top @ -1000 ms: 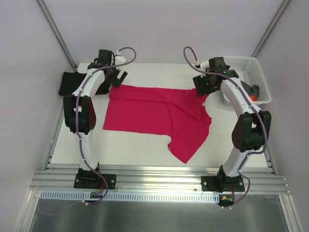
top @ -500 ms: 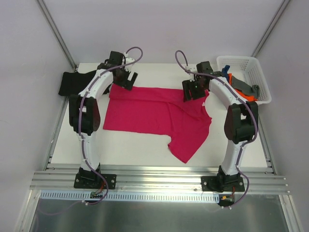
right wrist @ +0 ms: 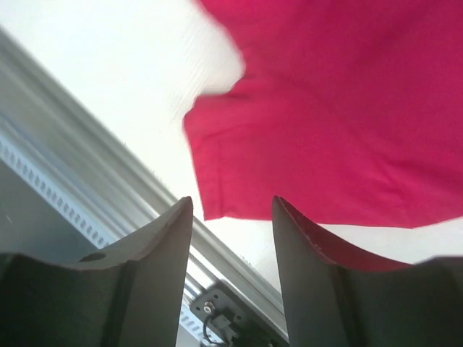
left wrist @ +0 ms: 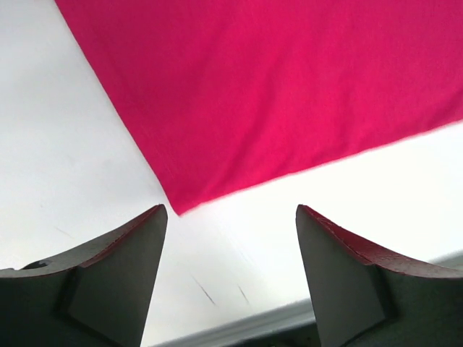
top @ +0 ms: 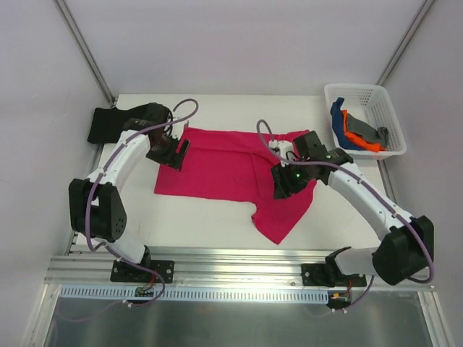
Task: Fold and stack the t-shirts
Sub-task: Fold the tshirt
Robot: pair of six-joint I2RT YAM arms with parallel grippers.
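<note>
A crimson-pink t-shirt (top: 231,170) lies spread on the white table, one sleeve pointing to the near edge. It fills the top of the left wrist view (left wrist: 289,87) and of the right wrist view (right wrist: 347,108). My left gripper (top: 168,154) hangs open and empty over the shirt's left edge; its view shows the shirt's near left corner just ahead of the fingers. My right gripper (top: 283,183) hangs open and empty above the shirt's right part, over the near sleeve. A black t-shirt (top: 108,124) lies at the far left. Blue, orange and grey shirts (top: 354,130) sit in the basket.
A white lattice basket (top: 391,119) stands at the table's far right corner. The aluminium rail (top: 239,264) runs along the near edge and shows in the right wrist view (right wrist: 79,166). Grey walls enclose the table.
Both arms have swung from the shirt's far edge toward the near side. The left gripper moved to the shirt's left edge, the right gripper over the sleeve. The shirt has not moved.
</note>
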